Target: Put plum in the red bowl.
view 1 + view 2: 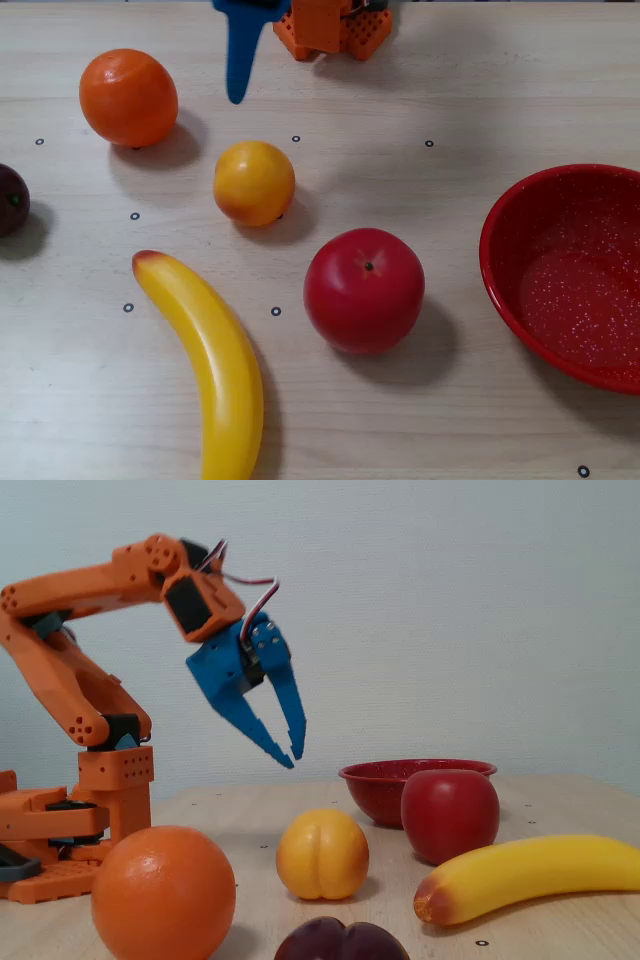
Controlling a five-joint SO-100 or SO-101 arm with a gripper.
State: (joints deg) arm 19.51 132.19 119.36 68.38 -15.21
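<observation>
The plum (9,200) is a small dark purple fruit cut off by the left edge of the overhead view. In the fixed view it (342,942) lies at the bottom edge, closest to the camera. The red bowl (560,270), speckled white inside, sits at the right edge of the overhead view and at the back in the fixed view (375,788). My blue gripper (294,760) hangs in the air above the table, fingertips together, holding nothing. In the overhead view it (236,95) points down from the top edge, far from the plum and the bowl.
An orange (128,97), a yellow-orange peach-like fruit (254,182), a red apple (364,290) and a banana (205,360) lie between the plum and the bowl. The orange arm base (330,25) stands at the top edge.
</observation>
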